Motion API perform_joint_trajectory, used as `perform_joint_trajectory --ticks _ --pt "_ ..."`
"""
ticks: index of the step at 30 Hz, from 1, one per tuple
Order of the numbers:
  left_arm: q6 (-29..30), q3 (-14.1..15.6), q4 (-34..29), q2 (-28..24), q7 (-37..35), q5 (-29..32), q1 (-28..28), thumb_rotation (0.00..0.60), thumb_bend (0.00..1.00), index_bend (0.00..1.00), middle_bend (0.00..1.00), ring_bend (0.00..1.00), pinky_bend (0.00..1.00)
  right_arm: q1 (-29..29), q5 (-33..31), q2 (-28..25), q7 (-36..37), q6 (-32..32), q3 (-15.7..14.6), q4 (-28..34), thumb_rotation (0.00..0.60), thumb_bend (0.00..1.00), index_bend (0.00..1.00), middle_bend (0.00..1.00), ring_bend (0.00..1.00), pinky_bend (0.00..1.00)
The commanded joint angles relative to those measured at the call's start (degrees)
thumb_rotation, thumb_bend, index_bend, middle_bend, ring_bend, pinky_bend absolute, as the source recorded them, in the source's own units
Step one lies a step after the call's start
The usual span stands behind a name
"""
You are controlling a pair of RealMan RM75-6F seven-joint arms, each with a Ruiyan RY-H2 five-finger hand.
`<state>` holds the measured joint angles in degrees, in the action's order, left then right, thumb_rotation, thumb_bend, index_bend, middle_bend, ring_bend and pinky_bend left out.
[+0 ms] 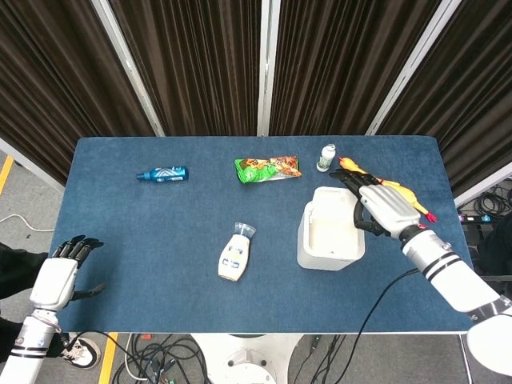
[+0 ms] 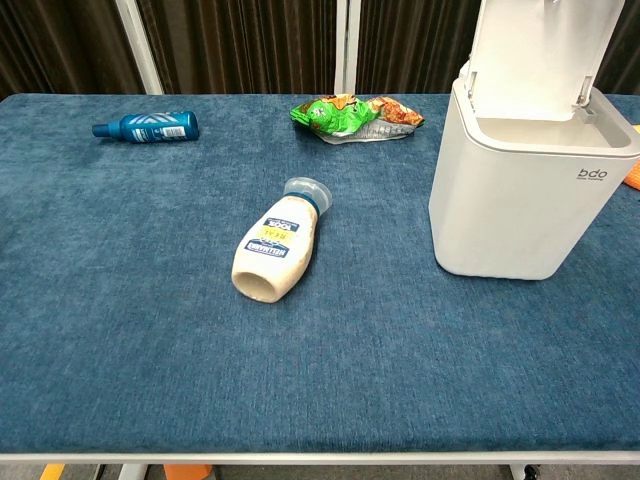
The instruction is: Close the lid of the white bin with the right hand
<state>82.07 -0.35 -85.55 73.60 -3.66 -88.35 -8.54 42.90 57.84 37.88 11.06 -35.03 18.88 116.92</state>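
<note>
The white bin stands right of the table's middle with its lid raised upright at the back. In the head view my right hand is at the bin's right rear corner, over the raised lid, fingers spread and pointing up-left; whether it touches the lid is unclear. It holds nothing. The chest view does not show it. My left hand hovers open off the table's front left edge.
A cream squeeze bottle lies left of the bin. A green snack bag, a blue bottle and a small white bottle sit along the back. A yellow rubber chicken lies behind my right hand.
</note>
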Motion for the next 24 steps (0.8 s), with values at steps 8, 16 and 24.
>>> perform_joint_trajectory --ticks 8,16,24 --pt "-0.18 0.15 0.22 0.17 0.18 -0.24 -0.13 0.6 0.0 0.24 0.21 0.11 0.18 -0.86 1.47 -2.36 5.66 3.56 0.47 2.12 0.6 1.0 0.0 0.0 0.0 0.0" --pt "-0.22 0.04 -0.63 -0.09 1.08 -0.37 -0.36 0.6 0.0 0.24 0.21 0.11 0.18 -4.79 10.17 -4.84 14.75 5.64 2.14 4.25 0.6 1.0 0.0 0.02 0.0 0.0" --pt "-0.43 0.08 -0.98 -0.19 1.5 -0.29 -0.46 0.6 0.0 0.24 0.21 0.11 0.18 -9.67 22.59 -6.95 23.61 3.22 1.07 6.53 0.6 1.0 0.0 0.02 0.0 0.0"
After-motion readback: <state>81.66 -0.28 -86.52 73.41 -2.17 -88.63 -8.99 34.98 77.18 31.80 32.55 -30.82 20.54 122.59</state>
